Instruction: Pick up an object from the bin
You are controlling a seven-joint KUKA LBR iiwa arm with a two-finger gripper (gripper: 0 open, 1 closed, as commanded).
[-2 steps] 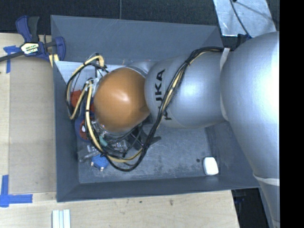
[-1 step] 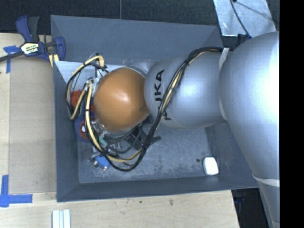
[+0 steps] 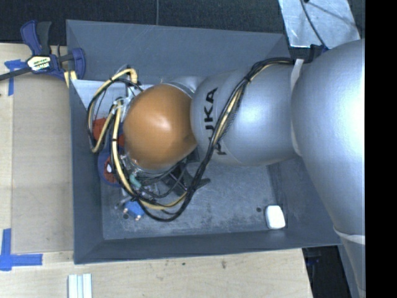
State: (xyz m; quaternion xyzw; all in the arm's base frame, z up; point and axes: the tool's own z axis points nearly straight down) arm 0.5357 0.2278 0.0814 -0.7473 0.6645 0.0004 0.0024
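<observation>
Beyond the bin's (image 3: pixel 186 39) far rim lies a dark, carpet-like floor (image 3: pixel 223 5). A thin cable (image 3: pixel 156 2) runs over it toward that rim. Light is even.

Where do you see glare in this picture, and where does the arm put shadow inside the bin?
Camera view: a soft bright patch of glare sits on the orange cover, and broader highlights run along the silver arm. The bin floor looks darkest close under the arm. The white block near the right front corner lies in even light, with hardly any shadow.
</observation>
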